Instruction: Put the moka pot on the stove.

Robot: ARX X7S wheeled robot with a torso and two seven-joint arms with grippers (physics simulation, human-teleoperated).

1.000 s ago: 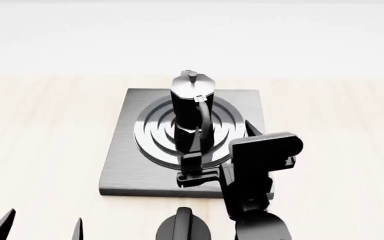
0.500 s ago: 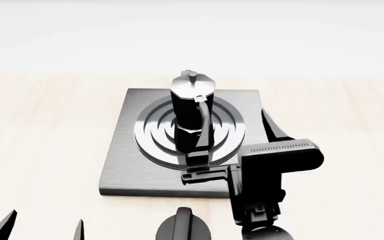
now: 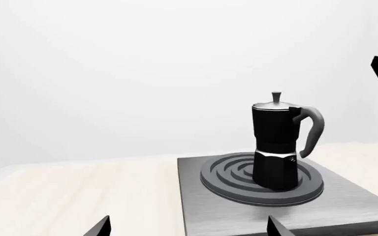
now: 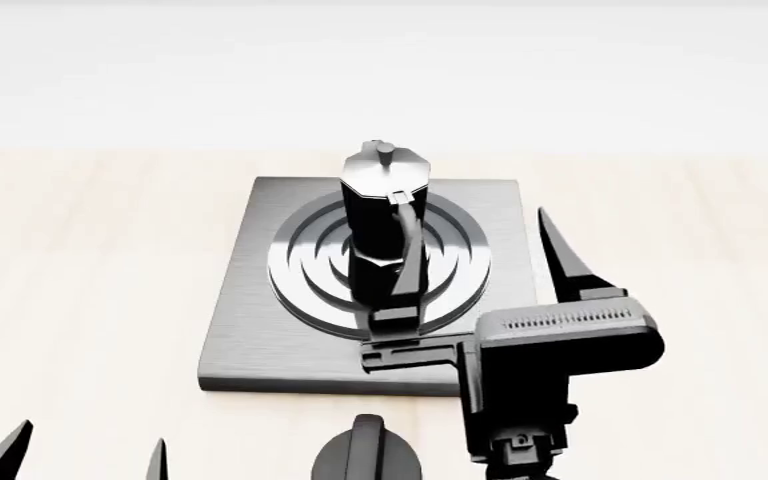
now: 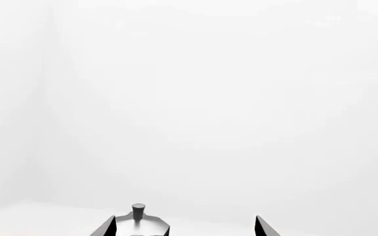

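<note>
**Mia:** Head view first. The moka pot point(image 4: 381, 228) stands up straight on the dark rings in the middle of the stove point(image 4: 253, 330). So the job looks done to me.

**Ben:** Is the right gripper point(image 4: 484, 290) holding it?

**Mia:** No. Its fingers are spread apart with nothing in them. One finger sits just by the foot of the pot and its curved handle. The other sticks up past the stove's right edge.

**Ben:** Then what could go wrong?

**Mia:** That near finger is very close. If the arm swings sideways when it goes away, it could hook the handle and tip the pot. The pot is tall and thin in the middle, so I think it would fall easily.

**Ben:** And the left gripper point(image 3: 187, 227)?

**Mia:** Its two tips are wide apart and hold nothing. In the left wrist view the moka pot point(image 3: 277, 142) is well apart from them. It is safe if that arm does not push forward into the stove point(image 3: 346, 206).
</note>
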